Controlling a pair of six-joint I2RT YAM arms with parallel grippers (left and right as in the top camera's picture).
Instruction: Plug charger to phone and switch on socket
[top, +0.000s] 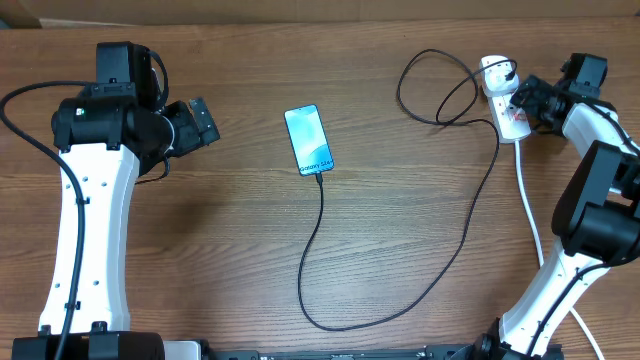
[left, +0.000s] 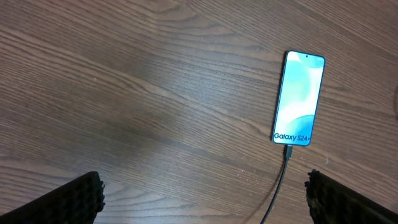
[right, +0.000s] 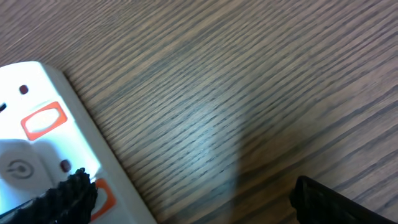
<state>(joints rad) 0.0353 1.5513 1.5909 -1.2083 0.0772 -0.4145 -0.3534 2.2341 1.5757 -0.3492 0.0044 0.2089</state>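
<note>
wood-grain table (top: 200, 250), brown and matte, fills every view. the phone (top: 309, 140) lies mid-table, screen lit, and the charger (top: 440, 270) looks already seated in its lower end, so the step in hand is likely the socket (top: 505, 105) and its orange switch (right: 43, 120). the right jaws hang wide open and empty just over the strip at the far right. best to press one fingertip squarely on the rocker without shoving the strip. the left jaws, also wide and empty, sit well apart from the phone.
</note>
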